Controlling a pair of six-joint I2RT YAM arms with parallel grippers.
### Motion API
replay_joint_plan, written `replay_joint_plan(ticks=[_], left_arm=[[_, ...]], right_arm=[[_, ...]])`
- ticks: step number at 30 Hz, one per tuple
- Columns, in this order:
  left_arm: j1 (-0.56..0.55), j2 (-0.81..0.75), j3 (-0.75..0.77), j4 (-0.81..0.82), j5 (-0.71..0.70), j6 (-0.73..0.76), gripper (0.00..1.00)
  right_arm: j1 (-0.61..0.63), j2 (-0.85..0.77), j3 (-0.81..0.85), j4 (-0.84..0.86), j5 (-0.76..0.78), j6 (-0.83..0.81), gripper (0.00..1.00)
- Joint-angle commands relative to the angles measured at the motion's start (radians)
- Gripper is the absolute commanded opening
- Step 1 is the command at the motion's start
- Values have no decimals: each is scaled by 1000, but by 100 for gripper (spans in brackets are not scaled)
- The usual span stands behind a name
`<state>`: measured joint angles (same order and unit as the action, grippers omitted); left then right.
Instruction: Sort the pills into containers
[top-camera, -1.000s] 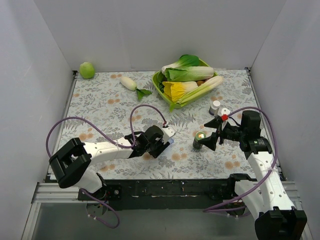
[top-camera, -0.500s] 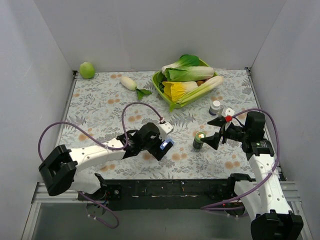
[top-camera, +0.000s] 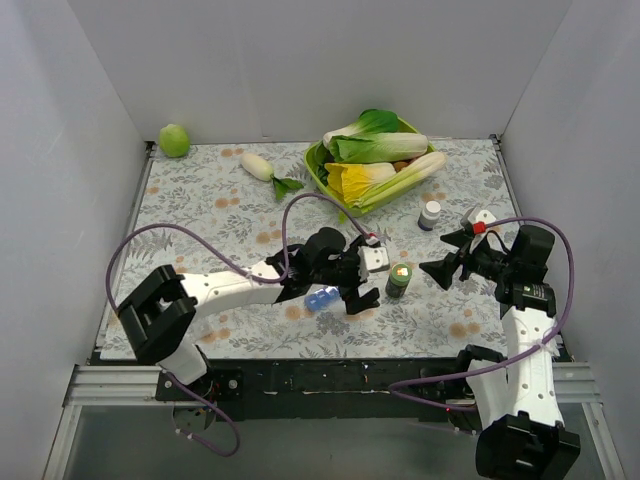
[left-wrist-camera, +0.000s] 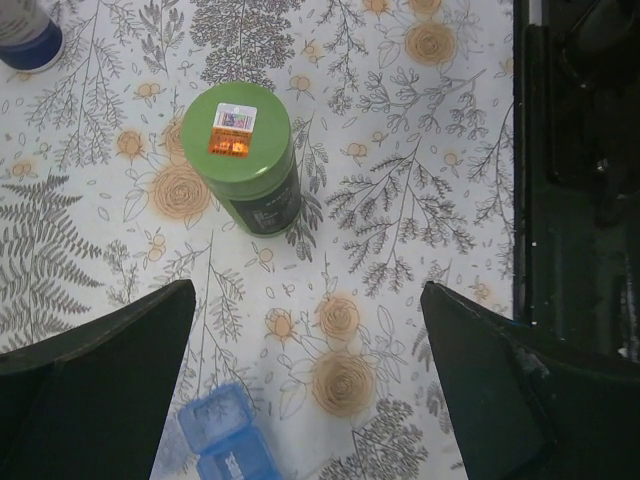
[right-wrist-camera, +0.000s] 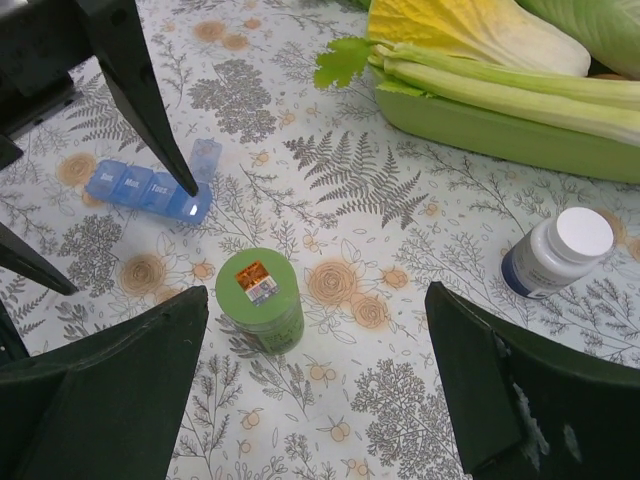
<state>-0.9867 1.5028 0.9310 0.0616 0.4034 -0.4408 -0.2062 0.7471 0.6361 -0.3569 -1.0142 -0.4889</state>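
Blue pill box (right-wrist-camera: 130, 185), lid seemingly open

Pill box (right-wrist-camera: 150, 190): translucent blue throughout.
Table cover (top-camera: 200, 210): white ground, grey fern-and-leaf print, scattered orange rosettes.
Squat bottle (left-wrist-camera: 250, 170): green body and cap, orange sticker on top.
Small bottle (right-wrist-camera: 555, 255): white cap, dark blue label.
Bowl (right-wrist-camera: 470, 115): lime green.
Cables (top-camera: 140, 233): purple.
Round fruit (top-camera: 174, 140): pale green.

blue pill box (top-camera: 321, 298) x1 | pill bottles x2: green bottle (top-camera: 399, 281), white bottle (top-camera: 430, 214) | lime-green bowl (top-camera: 322, 180) x1 | leafy vegetables (top-camera: 375, 148) in bowl x4, roughly, they overlap | white radish (top-camera: 258, 166) x1 | round green fruit (top-camera: 174, 140) x1 | grippers x2: left gripper (left-wrist-camera: 307, 290), right gripper (right-wrist-camera: 317, 292)
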Motion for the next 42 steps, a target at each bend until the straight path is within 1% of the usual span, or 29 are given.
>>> replay_joint_plan(ticks=[1,5,9,12,16,19,20,21,22,23,24,26,27,28,30,31,32,34,35,36,37,38,39,41,42], left_arm=[[-13,114,113,84,41,186,98],[-23,207,169,121,15,215,98],[-27,270,201,176,5,206,98],[-35,309,229,181,9,194,98],[-46,358,273,164,12,180,95],[-52,398,316,129,11,166,87],[-52,404,324,121,8,162,80],[-56,412,334,109,6,154,76],[-56,416,339,103,0,151,69],[-56,416,339,99,-5,142,53],[-58,412,338,101,-9,128,43],[-58,387,327,101,-24,81,26],[-56,376,325,86,-32,61,7],[-56,361,319,77,-43,12,0],[-58,294,296,64,-75,-53,0],[-58,266,264,66,-81,-134,0],[-58,205,243,67,-92,-174,0],[-58,142,198,92,-129,-284,0],[-58,76,146,102,-147,-394,0],[-58,48,123,124,-165,-436,0],[-58,15,94,139,-176,-476,0],[-61,-13,44,158,-198,-568,0],[-66,-68,14,194,-228,-597,0],[-85,-113,-36,239,-280,-657,0],[-96,-156,-82,280,-310,-706,0]], right_arm=[[-42,9,-21,33,-47,24,97],[-56,14,-23,30,-53,18,97],[-61,14,-23,30,-63,15,97],[-62,15,-23,21,-64,9,97],[-65,18,-21,16,-70,4,97],[-65,18,-15,6,-73,-2,97],[-65,17,-13,0,-73,-4,97],[-67,17,-9,-5,-72,-8,97],[-67,17,-6,-22,-72,-23,97],[-67,20,-3,-30,-70,-31,96],[-67,24,0,-43,-70,-42,96],[-67,41,17,-111,-80,-118,96],[-67,50,26,-154,-84,-158,96],[-67,72,51,-248,-101,-278,96],[-67,92,76,-368,-121,-426,96],[-67,109,95,-426,-130,-529,96],[-65,121,108,-593,-138,-753,96],[-64,158,123,-753,-153,-992,97],[-61,173,135,-884,-155,-1196,98],[-56,188,139,-943,-167,-1262,98],[-47,217,142,-953,-173,-1266,98],[-10,225,145,-955,-181,-1249,98],[13,231,143,-952,-193,-1229,98],[88,233,146,-950,-207,-1202,98],[109,232,155,-905,-233,-1104,98]])
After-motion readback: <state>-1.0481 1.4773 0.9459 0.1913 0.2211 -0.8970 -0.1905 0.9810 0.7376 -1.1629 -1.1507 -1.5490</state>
